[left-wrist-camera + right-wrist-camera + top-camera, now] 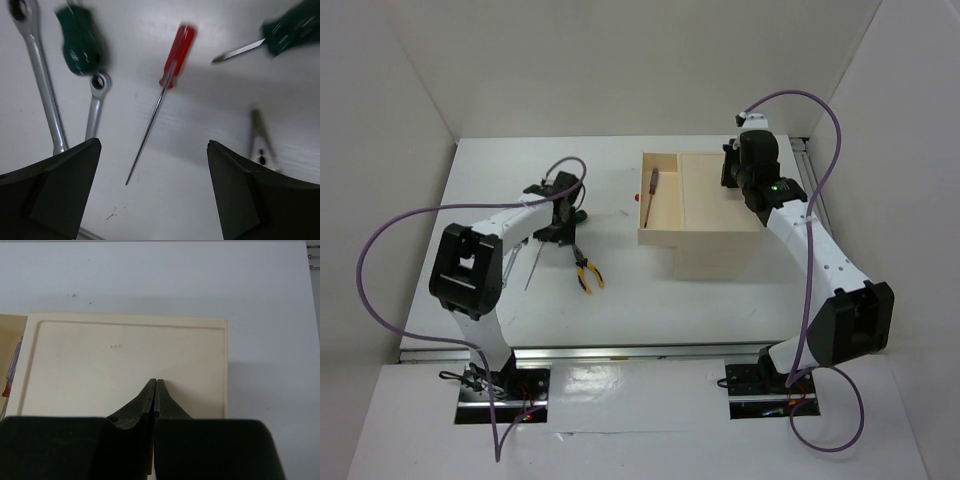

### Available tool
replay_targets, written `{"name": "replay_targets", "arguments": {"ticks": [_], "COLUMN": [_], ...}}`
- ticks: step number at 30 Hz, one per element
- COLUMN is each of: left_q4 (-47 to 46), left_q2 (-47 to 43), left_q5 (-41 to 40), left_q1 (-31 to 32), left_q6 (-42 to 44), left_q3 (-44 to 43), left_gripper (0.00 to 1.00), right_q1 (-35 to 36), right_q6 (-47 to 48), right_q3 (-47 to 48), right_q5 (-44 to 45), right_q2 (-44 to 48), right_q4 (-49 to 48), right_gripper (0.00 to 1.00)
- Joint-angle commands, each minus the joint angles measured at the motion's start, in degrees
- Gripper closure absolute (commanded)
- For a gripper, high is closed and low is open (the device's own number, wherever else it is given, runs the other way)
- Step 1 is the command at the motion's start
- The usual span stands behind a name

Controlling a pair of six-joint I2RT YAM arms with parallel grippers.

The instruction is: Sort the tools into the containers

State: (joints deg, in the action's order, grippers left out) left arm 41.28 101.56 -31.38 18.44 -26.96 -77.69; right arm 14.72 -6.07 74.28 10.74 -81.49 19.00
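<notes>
The left hand (pixel 154 145) hangs released, jaws wide, over the loose tools on the surface (pixel 200 210). The red-handled screwdriver (pixel 176 52) lies between its fingers, with silver wrenches (pixel 42 85) just beside. A good pick, I judge, means shifting toward the red handle, not the thin shaft, then descending clear of the wrenches. The right hand (pixel 156 381), clenched on nothing, hovers over the beige box (pixel 125 355), whose open drawer (pixel 668 210) holds a purple-handled screwdriver (pixel 653 185).
</notes>
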Motion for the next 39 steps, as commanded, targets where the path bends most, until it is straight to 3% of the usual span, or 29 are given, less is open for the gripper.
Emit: {"name": "replay_targets", "arguments": {"ticks": [1,15,25,29,31,37,39], "left_q4": [-2.5,-17.7,-17.5,-17.5,-17.5,-15.5,-14.7], "left_q2": [-0.1,5.4,10.8,10.2,10.2,11.6,11.6], "left_q5": [1.4,24.4,24.2,23.0,23.0,23.0,23.6], "left_q1": [-1.8,-9.6,-11.8,-12.4,-12.4,-12.4,-12.4], "left_q6": [5.2,14.4,12.9,12.9,13.5,13.5,13.5], "left_q3": [4.9,3.6,0.3,0.3,1.1,1.8,2.4], "left_gripper": [0.00,0.00,0.04,0.13,0.27,0.37,0.65], "right_q1": [-0.3,-0.3,-0.3,-0.3,-0.3,-0.3,-0.3], "right_q6": [-0.1,-0.1,-0.1,-0.1,-0.1,-0.1,-0.1], "right_q3": [-2.3,-2.3,-1.7,-1.7,-1.7,-1.7,-1.7], "right_q5": [-3.5,-4.1,-3.5,-3.5,-3.5,-3.0,-3.0], "right_q2": [-2.7,-2.7,-2.7,-2.7,-2.7,-2.2,-2.2], "right_q4": [4.6,4.6,4.6,5.1,5.1,5.1,5.1], "right_gripper": [1.00,1.00,1.00,1.00,1.00,1.00,1.00]}}
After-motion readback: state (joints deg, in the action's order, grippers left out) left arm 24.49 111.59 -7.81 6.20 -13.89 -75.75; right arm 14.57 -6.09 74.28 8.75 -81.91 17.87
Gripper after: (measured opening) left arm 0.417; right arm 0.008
